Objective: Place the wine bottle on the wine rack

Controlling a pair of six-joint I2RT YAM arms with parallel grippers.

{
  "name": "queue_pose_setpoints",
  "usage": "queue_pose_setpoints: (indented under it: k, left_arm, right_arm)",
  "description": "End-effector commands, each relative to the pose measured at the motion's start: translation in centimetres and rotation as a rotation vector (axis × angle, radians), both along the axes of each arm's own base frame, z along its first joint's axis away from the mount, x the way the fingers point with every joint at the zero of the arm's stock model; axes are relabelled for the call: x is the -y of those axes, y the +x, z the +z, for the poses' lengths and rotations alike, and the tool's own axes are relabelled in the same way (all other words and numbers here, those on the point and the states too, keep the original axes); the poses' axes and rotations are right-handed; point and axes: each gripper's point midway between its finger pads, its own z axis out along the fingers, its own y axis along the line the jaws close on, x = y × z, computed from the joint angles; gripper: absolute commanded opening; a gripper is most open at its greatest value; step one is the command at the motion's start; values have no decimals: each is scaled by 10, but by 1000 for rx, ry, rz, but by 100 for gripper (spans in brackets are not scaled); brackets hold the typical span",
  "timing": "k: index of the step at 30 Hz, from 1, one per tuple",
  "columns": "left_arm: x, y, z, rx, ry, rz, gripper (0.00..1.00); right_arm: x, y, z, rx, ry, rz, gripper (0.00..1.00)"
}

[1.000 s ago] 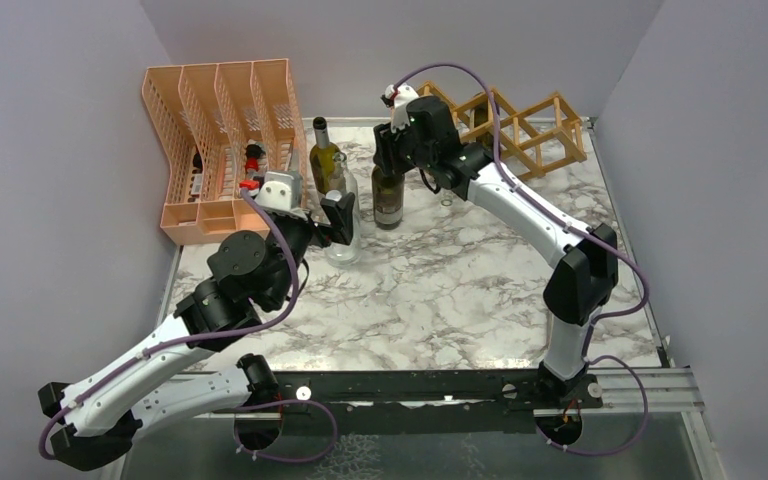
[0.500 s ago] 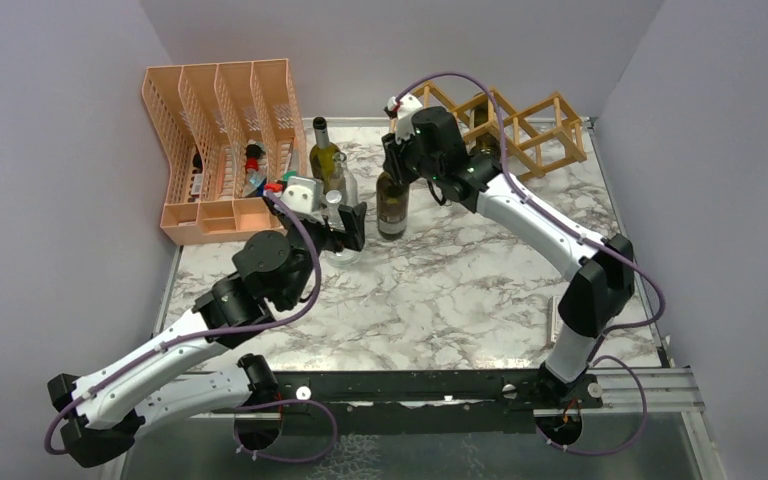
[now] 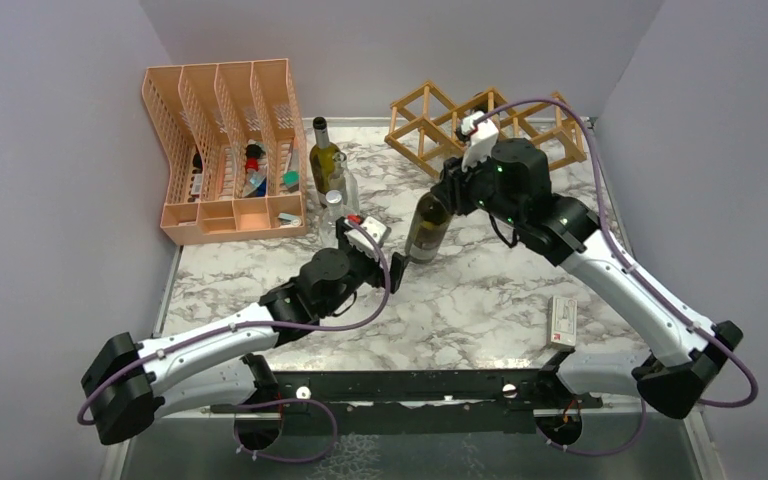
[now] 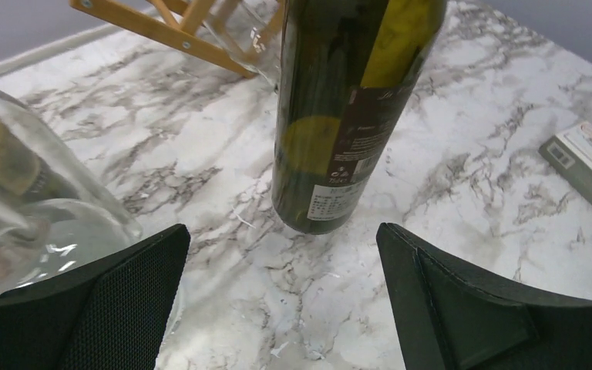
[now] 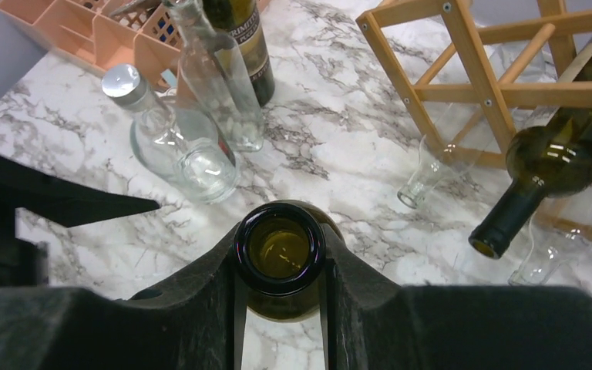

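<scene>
While the right claw [image 5: 281,262] pinches the tilted wine bottle [image 3: 426,229] by its neck, the left claw [image 4: 281,304] sits spread near its base; the wine rack [image 3: 430,115] stands behind.

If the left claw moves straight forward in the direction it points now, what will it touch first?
Most likely the dark green wine bottle, held at the neck by the right claw; it sits centred ahead of the open left claw. The gap is hard to judge.
</scene>
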Motion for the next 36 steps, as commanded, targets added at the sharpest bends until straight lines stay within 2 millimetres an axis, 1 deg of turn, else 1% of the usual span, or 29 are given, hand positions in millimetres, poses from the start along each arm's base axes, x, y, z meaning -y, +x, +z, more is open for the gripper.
queue_pose_setpoints:
  k: [1,3,6,8,11,13,18,20,22,24,25,26,27,29,33,35,36]
  left_arm:
    - [36,-9,-1,42,-51,-171,99]
    - [52,-16,-12,22,-28,-258,99]
    - [69,-22,-26,-1,-31,-334,99]
    - [77,-27,-29,6,-45,-384,99]
    - [89,-39,-33,22,-47,-493,99]
    - [95,-44,-33,28,-57,-532,99]
    - [101,-41,-28,45,-93,-544,99]
    - [105,-46,-24,62,-114,-580,99]
    - [105,-51,-19,86,-135,-606,99]
    - [102,-52,-15,111,-154,-603,99]
    - [101,-53,-12,129,-160,-605,97]
    - [100,-54,-10,144,-162,-609,92]
    - [100,-54,-9,159,-157,-617,83]
    - [101,-55,-8,181,-147,-627,68]
    - [101,-52,-1,222,-143,-620,46]
    - [101,-52,3,246,-138,-622,33]
    - [102,-52,5,259,-133,-626,23]
  right_arm:
    - [8,-31,23,6,107,35,12]
    - [11,-43,25,-6,125,59,11]
    - [12,-60,28,-17,147,111,11]
    - [13,-69,27,-27,154,141,11]
    - [13,-79,28,-37,163,176,11]
    - [11,-86,30,-39,167,214,10]
    - [5,-105,36,-29,176,326,10]
    - [2,-113,38,-22,182,374,10]
    - [3,-118,40,-17,182,397,10]
    - [4,-120,40,-18,178,400,10]
    - [5,-122,40,-19,178,401,10]
    - [6,-123,39,-21,180,403,10]
    - [6,-125,40,-23,184,408,10]
    - [6,-130,42,-25,194,425,10]
    - [8,-136,45,-24,208,437,12]
    - [10,-138,47,-23,212,434,14]
    - [11,-139,47,-26,212,432,16]
